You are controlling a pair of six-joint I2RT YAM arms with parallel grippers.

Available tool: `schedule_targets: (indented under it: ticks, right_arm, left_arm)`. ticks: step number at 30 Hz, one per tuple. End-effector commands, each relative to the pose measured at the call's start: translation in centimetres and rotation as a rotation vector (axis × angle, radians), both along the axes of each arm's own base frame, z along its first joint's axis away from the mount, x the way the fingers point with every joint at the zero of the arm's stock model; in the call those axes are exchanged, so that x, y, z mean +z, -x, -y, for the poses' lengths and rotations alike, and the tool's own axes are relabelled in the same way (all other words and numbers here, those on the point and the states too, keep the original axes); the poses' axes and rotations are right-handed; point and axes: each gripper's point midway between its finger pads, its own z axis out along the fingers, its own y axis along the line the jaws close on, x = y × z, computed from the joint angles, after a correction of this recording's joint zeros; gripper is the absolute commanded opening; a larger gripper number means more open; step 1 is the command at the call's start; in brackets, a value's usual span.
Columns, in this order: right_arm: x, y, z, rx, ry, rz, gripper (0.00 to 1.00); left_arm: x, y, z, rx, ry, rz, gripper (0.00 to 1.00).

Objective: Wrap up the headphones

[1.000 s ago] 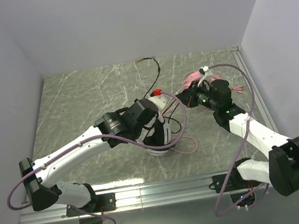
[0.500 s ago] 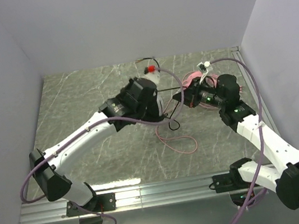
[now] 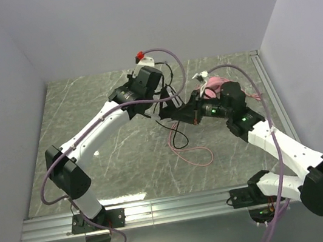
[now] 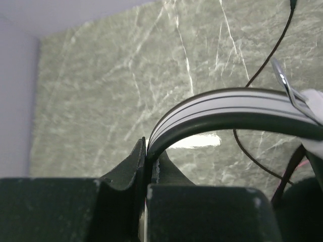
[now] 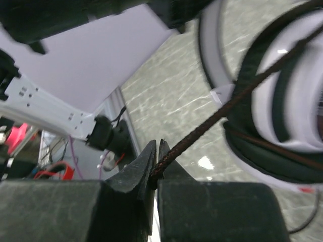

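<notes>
Headphones come as a pair: the black and white headset (image 4: 227, 103) is held up off the table (image 3: 86, 108) at the far middle, and the pink headset (image 3: 210, 81) lies far right, partly hidden behind the right arm. The pink cable (image 3: 196, 152) loops on the table nearer the middle, with a loop of black cable (image 5: 217, 118) hanging just to its left. Both arms reach in and meet over that spot, so from above they cover most of the black and white headset. Plain walls (image 3: 133, 21) close off the left, far and right sides, and a metal rail (image 3: 162, 205) runs along the near edge.

The left gripper (image 4: 149, 151) is clamped on one end of the headband, fingers pressed against its edge. From there the band arcs up and away to the right, striped white face upward, with a metal slider at its far end. A thin run of black cable crosses the table behind it.

The right gripper (image 5: 156, 166) is pinched tight on the black cable. The cable runs straight and taut from the fingertips up and to the right, across a white ear cup with black padding that is blurred in this view.

Only the wrist cameras show the two grips; the overhead camera alone shows the pink headset and the loops on the table.
</notes>
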Motion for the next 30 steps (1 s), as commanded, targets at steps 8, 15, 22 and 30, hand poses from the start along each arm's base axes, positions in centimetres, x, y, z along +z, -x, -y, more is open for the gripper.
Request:
schedule_targets:
  ticks: [8,15,22,30]
  right_arm:
    - [3.7,0.0,-3.4,-0.025,-0.031,0.084,0.00]
    - [5.7,1.3,-2.8,-0.016,-0.060,0.112,0.00]
    - [5.3,0.9,-2.7,-0.049,-0.029,0.081,0.00]
    - [5.5,-1.6,-2.8,-0.158,-0.053,0.033,0.00]
  left_arm:
    - [1.9,-0.8,-1.6,0.038,0.285,0.133,0.00]
    - [1.4,-0.6,-3.2,0.110,0.249,0.165,0.00]
    - [2.8,0.1,-2.7,0.132,0.341,0.191,0.00]
    - [4.2,2.6,-0.9,0.045,0.288,0.255,0.00]
